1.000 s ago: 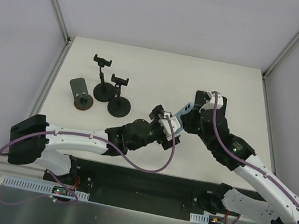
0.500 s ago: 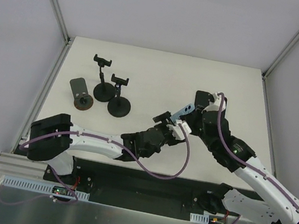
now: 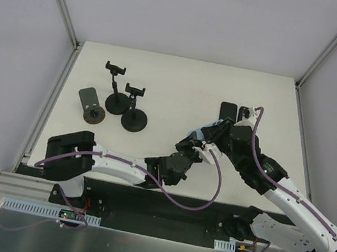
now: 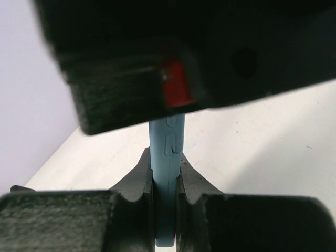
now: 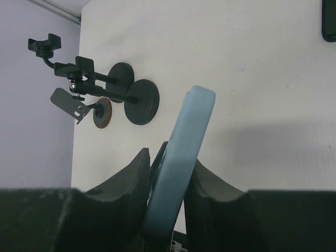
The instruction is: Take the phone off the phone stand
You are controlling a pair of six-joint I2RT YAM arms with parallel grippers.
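Observation:
A light blue phone (image 3: 202,133) hangs above the table's middle, held edge-on between both grippers. My left gripper (image 3: 192,144) is shut on its lower end; in the left wrist view the phone (image 4: 167,173) is pinched between the left gripper's (image 4: 166,158) pads. My right gripper (image 3: 214,134) stands round the other end; in the right wrist view the phone (image 5: 185,152) leans across the right gripper's (image 5: 170,160) jaws, touching both. Three black phone stands (image 3: 127,103) sit at the left with no phone in them.
A black phone (image 3: 227,110) lies flat on the table just behind my right gripper, at the top right corner (image 5: 329,21) of the right wrist view. The stands (image 5: 126,89) are well left of both grippers. Walls enclose the table on three sides.
My left gripper has shut on the phone. The right gripper's jaws have eased slightly.

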